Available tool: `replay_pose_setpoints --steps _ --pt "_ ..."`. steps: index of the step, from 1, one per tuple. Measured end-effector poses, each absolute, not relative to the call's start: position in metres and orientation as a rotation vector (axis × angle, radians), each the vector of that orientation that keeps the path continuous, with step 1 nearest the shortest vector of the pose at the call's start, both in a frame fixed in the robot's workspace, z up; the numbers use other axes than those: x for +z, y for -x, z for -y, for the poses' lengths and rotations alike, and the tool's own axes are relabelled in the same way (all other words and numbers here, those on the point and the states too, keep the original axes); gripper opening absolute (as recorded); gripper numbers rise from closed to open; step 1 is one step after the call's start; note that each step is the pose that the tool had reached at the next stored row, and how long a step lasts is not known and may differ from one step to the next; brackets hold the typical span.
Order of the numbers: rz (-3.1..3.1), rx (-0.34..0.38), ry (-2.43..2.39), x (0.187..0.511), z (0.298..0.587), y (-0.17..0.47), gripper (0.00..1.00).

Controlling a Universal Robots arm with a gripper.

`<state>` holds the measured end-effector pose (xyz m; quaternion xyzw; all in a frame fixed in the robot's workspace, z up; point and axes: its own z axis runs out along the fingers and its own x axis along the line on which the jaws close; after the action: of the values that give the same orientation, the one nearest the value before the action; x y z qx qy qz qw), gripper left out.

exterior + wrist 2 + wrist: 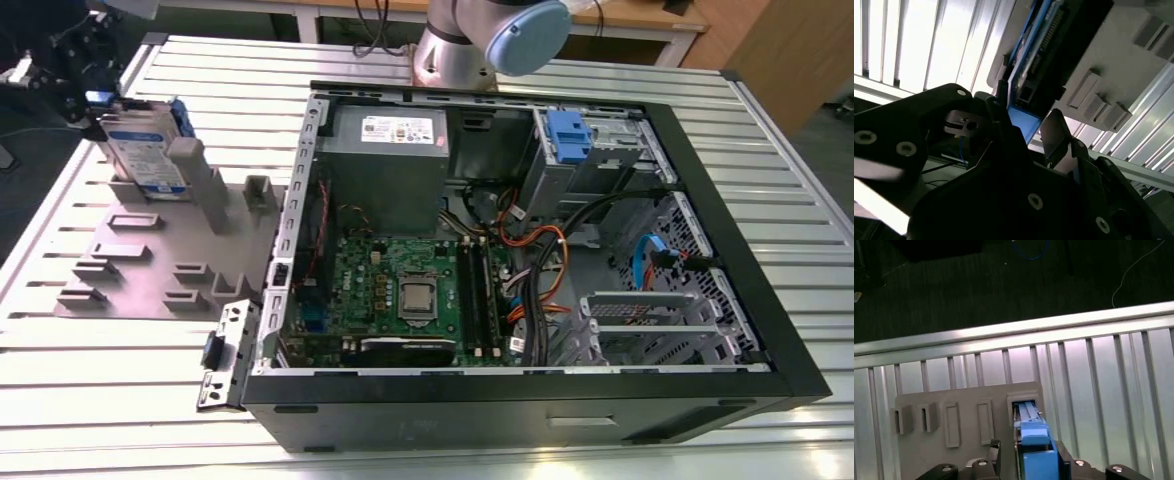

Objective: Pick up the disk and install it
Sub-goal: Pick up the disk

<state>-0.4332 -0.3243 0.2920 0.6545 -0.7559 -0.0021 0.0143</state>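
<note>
Here's the gripper point(1026, 120) over the grey holder point(154, 262), fingers point(1058, 134) apart, straddling the blue end handle. The disk point(144, 152) stands upright in that holder's slot.

Table point(94, 400) bare around holder point(160, 262) | tall post point(203, 185) just beside disk point(144, 150) | case point(534, 385) open on top | cables point(541, 270) cross its middle, seemingly crowding the lower cage point(654, 322)
</note>
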Motion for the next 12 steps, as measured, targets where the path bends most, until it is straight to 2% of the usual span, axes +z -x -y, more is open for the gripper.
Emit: replay_pose_setpoints --steps 1,2,3,10,11,12 --pt "2.353 -0.007 -2.038 0.292 0.328 0.433 0.51" --pt "2.354 -0.007 -2.038 0.292 0.327 0.433 0.51" --pt "2.355 -0.004 -2.039 0.292 0.322 0.451 0.45" --pt "2.355 -0.003 -2.039 0.293 0.322 0.453 0.46" --pt "2.355 -0.003 -2.039 0.293 0.322 0.453 0.52" --pt "2.355 -0.003 -2.039 0.293 0.322 0.453 0.52"
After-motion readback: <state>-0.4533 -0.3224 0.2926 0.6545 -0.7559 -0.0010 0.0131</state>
